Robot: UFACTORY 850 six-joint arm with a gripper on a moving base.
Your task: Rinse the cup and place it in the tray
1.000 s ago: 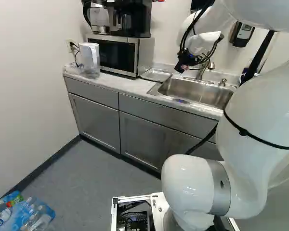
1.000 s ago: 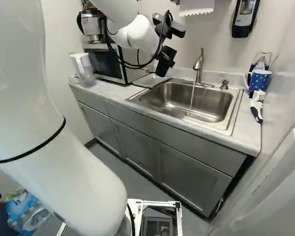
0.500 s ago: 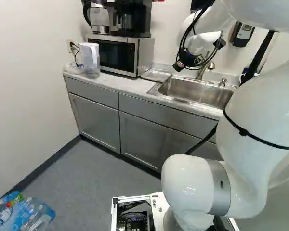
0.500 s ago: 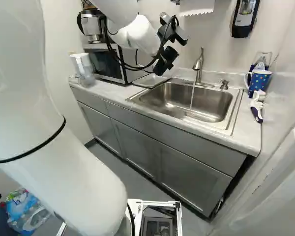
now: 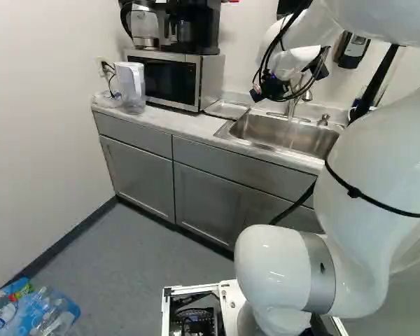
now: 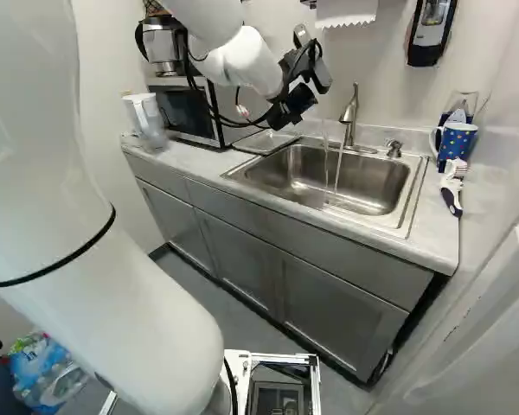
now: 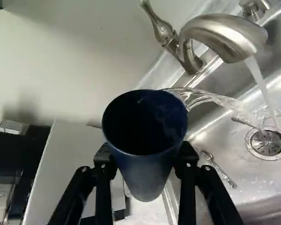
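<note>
We have our pincer (image 6: 285, 111) clamped on the blue cup (image 7: 145, 176), tilted near the faucet (image 7: 218, 35), water (image 7: 210, 97) arcing from its rim into the sink (image 6: 281, 169) (the faucet's running too).

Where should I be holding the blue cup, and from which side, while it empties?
Probably by the outer wall well below the rim, with the end effector coming at the cup from the side, one finger on each flank, as now. The body narrows toward its base, so the wider rim should help against slipping, and the mouth stays free for water to run out.
</note>
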